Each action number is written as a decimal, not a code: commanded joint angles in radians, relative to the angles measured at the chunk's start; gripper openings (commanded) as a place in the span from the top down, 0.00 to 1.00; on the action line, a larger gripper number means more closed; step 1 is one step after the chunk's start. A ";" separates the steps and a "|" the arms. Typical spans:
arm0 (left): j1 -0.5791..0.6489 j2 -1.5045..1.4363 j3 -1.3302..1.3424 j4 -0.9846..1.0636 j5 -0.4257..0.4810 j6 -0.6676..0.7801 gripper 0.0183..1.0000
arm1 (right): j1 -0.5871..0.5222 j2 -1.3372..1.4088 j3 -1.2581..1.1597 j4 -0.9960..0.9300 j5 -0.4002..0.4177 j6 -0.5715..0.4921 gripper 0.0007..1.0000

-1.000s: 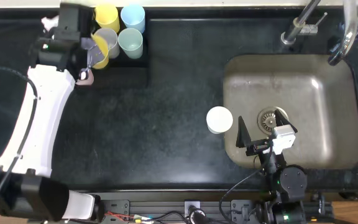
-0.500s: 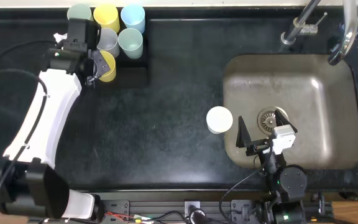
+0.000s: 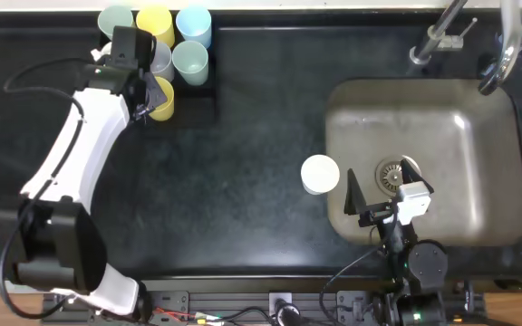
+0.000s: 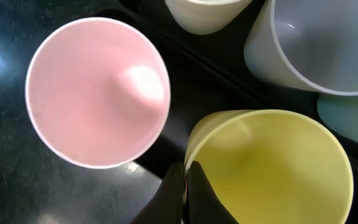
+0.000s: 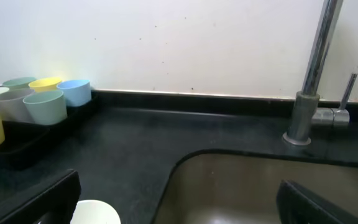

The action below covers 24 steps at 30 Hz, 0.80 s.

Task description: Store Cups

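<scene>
Gripper on smooth, round yellow cup rim.

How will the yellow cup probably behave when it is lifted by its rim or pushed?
The yellow cup looks thin-walled and empty, so it is probably light and slightly flexible at the rim. Its surface seems smooth, so the left gripper, pinching one wall, might slip. It appears narrower at the base, so a high push may tip it.
</scene>
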 commanded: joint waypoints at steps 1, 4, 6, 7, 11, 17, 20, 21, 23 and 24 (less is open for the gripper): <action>-0.002 0.020 -0.005 0.002 -0.002 0.014 0.98 | -0.002 -0.010 -0.013 0.006 0.000 0.001 0.00; -0.002 0.022 -0.005 -0.002 -0.026 -0.007 0.98 | -0.002 -0.010 -0.013 0.006 0.000 0.001 0.00; -0.002 0.022 -0.005 -0.002 -0.032 -0.008 0.98 | -0.002 -0.010 -0.013 0.006 0.000 0.001 0.00; -0.002 0.022 -0.005 -0.002 -0.032 -0.008 0.98 | -0.002 -0.010 -0.014 0.006 0.000 0.001 0.00; -0.002 0.026 -0.005 -0.003 -0.032 -0.008 0.98 | -0.002 -0.010 -0.013 0.006 0.000 0.001 0.00; -0.002 0.039 -0.005 -0.003 -0.032 -0.008 0.95 | -0.002 -0.010 -0.014 0.006 0.000 0.001 0.00; -0.002 0.040 -0.005 -0.003 -0.032 -0.008 0.80 | -0.002 -0.010 -0.014 0.006 0.000 0.001 0.00; -0.002 0.040 -0.005 -0.002 -0.032 -0.008 0.73 | -0.002 -0.010 -0.013 0.006 0.000 0.001 0.00; -0.002 0.035 -0.005 0.003 -0.032 -0.008 0.63 | -0.002 -0.010 -0.014 0.006 0.000 0.001 0.00; -0.002 0.026 -0.005 0.007 -0.034 -0.008 0.56 | -0.002 -0.010 -0.013 0.006 0.000 0.001 0.00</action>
